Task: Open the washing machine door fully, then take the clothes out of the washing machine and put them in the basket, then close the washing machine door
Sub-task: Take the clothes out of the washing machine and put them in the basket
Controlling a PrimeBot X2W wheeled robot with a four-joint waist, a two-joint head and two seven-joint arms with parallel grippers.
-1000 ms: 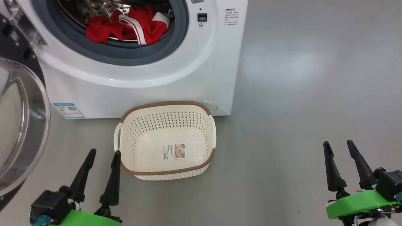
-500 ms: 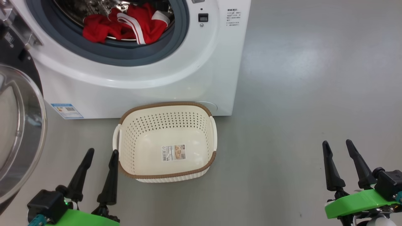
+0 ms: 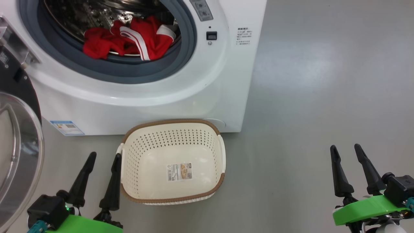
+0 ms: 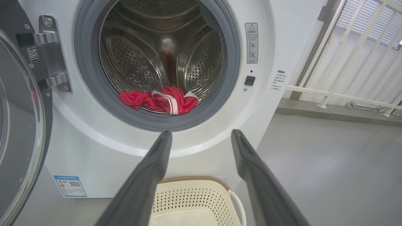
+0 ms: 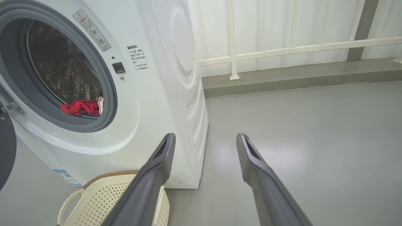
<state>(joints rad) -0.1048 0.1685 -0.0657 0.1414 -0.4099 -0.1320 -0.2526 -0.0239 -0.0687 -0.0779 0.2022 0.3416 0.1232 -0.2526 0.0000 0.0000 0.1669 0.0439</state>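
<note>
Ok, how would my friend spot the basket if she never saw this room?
Find the big white washing machine with its door open. On the floor right in front sits the basket. It is cream with holes, a brown rim and a sticker inside.

The washing machine (image 3: 145,106) has a glossy white shell, matt grey rubber gasket (image 3: 106,72) and shiny perforated steel drum (image 4: 135,59). At the drum's 6 o'clock the clothes (image 3: 152,42) are soft red cloth. The basket (image 3: 171,139) is perforated cream plastic; the floor (image 3: 323,97), smooth grey, faintly glossy.
</note>
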